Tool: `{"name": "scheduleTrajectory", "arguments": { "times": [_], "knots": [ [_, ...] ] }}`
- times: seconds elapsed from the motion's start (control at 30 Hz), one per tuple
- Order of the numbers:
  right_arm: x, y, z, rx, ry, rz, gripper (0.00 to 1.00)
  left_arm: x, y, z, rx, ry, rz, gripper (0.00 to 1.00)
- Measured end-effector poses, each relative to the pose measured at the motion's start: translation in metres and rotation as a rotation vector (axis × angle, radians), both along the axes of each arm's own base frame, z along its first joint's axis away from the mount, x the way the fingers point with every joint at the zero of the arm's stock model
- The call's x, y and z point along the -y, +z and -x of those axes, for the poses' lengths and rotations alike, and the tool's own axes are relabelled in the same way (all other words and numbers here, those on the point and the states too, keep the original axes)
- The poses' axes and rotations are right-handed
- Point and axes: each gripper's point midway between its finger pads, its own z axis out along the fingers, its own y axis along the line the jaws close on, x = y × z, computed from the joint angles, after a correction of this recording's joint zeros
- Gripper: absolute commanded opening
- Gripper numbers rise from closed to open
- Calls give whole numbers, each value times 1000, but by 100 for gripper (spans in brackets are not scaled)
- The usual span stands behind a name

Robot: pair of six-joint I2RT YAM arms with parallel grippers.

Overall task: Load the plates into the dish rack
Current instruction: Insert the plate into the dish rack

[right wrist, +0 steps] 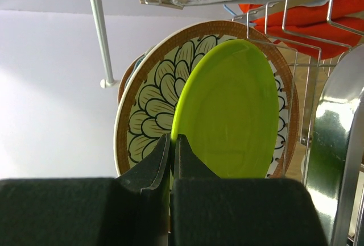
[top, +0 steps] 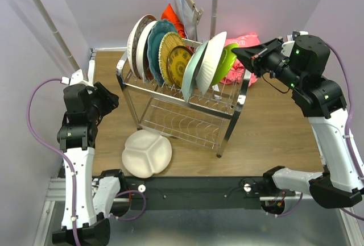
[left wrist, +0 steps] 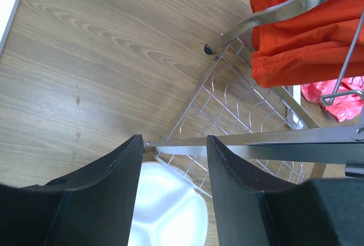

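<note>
1. top external view: the two-tier shiny steel wire dish rack [top: 232, 122] stands mid-table on the brown wooden table [top: 273, 126]. its upper tier holds a row of upright mixed round plates [top: 165, 53]. the round lime green plate [top: 226, 63] is the last at the right end, leaning, with the right claw [top: 239, 53] at its rim. one round white divided plate [top: 147, 153] lies flat on the table just in front of the rack, not loaded. the left claw [top: 108, 99] hangs left of the rack, apart from it.
2. left wrist view: the left claw [left wrist: 173, 144] is spread, with nothing between its fingers. the rack's lower wire shelf [left wrist: 227, 98] and a frame bar lie beyond, and the white divided plate [left wrist: 165, 212] is below. an orange cloth [left wrist: 307, 24] hangs behind.
3. right wrist view: the right claw [right wrist: 172, 144] is pressed nearly together and appears to pinch the lime green plate [right wrist: 233, 109] by its thin lower rim. a brown-rimmed floral plate [right wrist: 148, 115] stands just behind.
4. risks, as i judge them: such a narrow rim pinch could let the green plate swivel or slip, striking the floral plate. letting go before it seats between the wires could tip it off the rack. the flat white plate offers little edge, and a low reach could hit the frame bar.
</note>
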Motion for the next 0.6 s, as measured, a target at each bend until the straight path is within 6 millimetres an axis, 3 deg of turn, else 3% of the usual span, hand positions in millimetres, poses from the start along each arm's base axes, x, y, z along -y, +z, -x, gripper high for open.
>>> {"name": "scheduleTrajectory", "arguments": {
  "times": [0.6],
  "knots": [
    [-5, -9, 5, -5, 7, 53, 0, 0, -1, -1, -5, 1, 0, 57]
  ]
}}
